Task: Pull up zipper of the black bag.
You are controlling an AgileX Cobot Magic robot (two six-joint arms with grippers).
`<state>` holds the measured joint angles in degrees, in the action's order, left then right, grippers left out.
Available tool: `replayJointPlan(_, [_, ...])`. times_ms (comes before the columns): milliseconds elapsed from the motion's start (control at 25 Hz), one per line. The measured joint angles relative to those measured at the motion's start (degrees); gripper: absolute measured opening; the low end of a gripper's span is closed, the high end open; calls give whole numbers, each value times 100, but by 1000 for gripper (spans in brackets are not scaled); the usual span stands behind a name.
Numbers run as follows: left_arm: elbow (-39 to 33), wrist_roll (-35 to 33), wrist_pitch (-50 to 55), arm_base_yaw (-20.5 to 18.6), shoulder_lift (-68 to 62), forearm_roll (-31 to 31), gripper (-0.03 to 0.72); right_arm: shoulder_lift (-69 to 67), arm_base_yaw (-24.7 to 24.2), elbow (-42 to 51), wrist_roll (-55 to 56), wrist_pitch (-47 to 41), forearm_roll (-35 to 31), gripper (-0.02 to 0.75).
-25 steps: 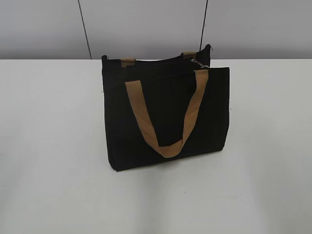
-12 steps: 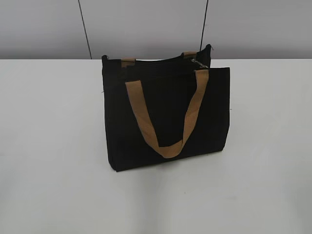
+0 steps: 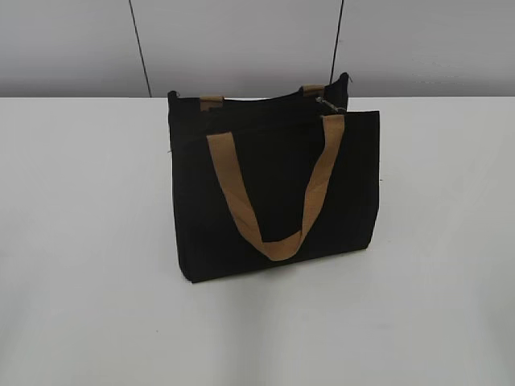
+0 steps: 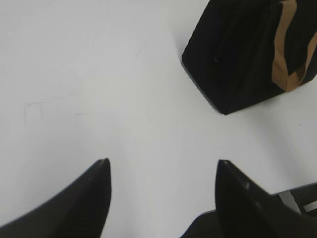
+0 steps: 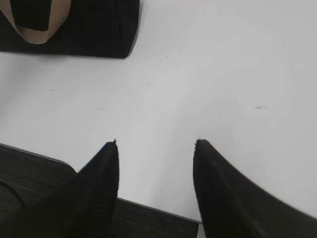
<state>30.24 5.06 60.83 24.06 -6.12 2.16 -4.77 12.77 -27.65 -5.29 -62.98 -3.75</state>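
The black bag (image 3: 273, 189) stands upright on the white table, with a tan handle (image 3: 273, 193) hanging down its front. The zipper (image 3: 265, 100) runs along the top rim, and its small silvery pull (image 3: 328, 105) lies at the right end. Neither gripper shows in the exterior view. My left gripper (image 4: 163, 162) is open and empty above the table near its front edge; the bag (image 4: 247, 49) shows at the upper right of the left wrist view. My right gripper (image 5: 156, 143) is open and empty; the bag (image 5: 94, 27) shows at the upper left of the right wrist view.
The white table (image 3: 88, 241) stretches wide on both sides of the bag. A grey wall (image 3: 241, 40) with dark vertical seams stands behind it. The table's front edge and dark floor (image 5: 34, 173) show below the right gripper.
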Motion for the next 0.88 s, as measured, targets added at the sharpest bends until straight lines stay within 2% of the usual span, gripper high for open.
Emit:
replayJointPlan(720, [0,-20,-4,-5,0,-23,495,0,-12,0,-1,0,7,382])
replayJointPlan(880, [0,-20,-4,-237,0,-29,495,46,-237,0,4,0,7,382])
